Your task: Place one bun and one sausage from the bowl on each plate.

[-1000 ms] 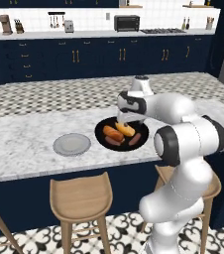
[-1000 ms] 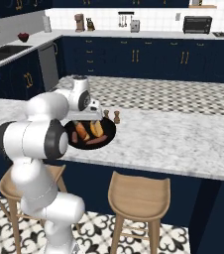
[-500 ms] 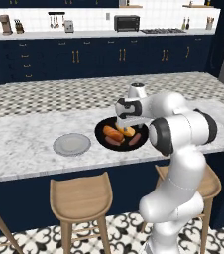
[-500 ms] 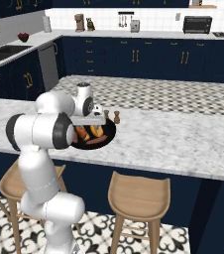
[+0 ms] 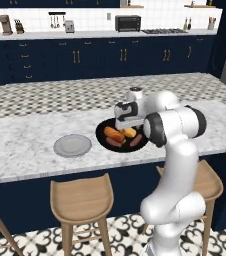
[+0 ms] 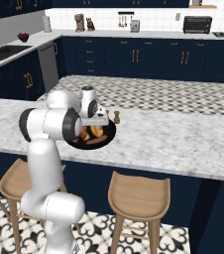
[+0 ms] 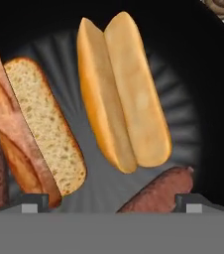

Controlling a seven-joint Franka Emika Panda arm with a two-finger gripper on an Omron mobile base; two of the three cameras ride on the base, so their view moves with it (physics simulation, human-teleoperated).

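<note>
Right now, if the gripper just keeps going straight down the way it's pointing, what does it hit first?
Probably the split bun lying in the black bowl. The open gripper looks straight at it, though a sausage sits between its fingertips and might be touched first. Depth is unclear.

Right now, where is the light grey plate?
In the left base view, the light grey plate lies on the marble counter, just left of the black bowl.

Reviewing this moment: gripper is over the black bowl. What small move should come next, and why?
Probably lower straight down and close on the bun. The gripper hangs open right above the bowl, holding nothing, the split bun lies just ahead of its fingertips, and the grey plate is bare.
</note>
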